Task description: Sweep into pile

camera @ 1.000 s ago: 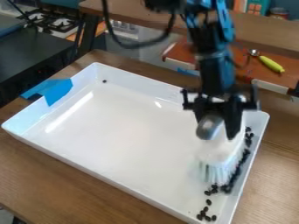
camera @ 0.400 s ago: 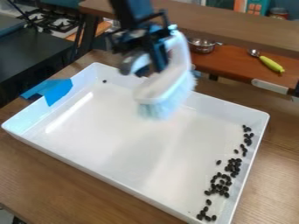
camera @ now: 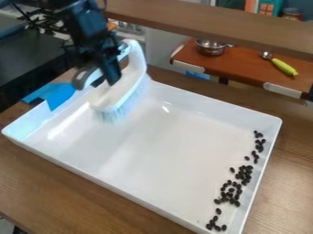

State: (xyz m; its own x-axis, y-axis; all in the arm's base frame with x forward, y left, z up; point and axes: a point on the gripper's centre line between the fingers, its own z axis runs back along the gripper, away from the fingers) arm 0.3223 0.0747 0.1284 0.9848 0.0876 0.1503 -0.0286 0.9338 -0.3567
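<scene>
While small black beans [camera: 245, 172] lie in a loose, broken band along the right side of a white tray [camera: 153, 151], a white brush [camera: 115, 94] with pale bluish bristles hangs tilted over the tray's upper-left part. A black gripper [camera: 96, 77] is clamped on the brush's handle, upper left of the frame. Blue tape [camera: 59, 94] clings to the tray's left rim. Beneath is a wooden table [camera: 49, 183]; at upper right, a metal pot [camera: 210, 47] sits on a reddish-brown shelf [camera: 245, 65].

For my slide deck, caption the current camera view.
Gripper holding a white brush over a white tray, dark beans strewn along its right side.
</scene>
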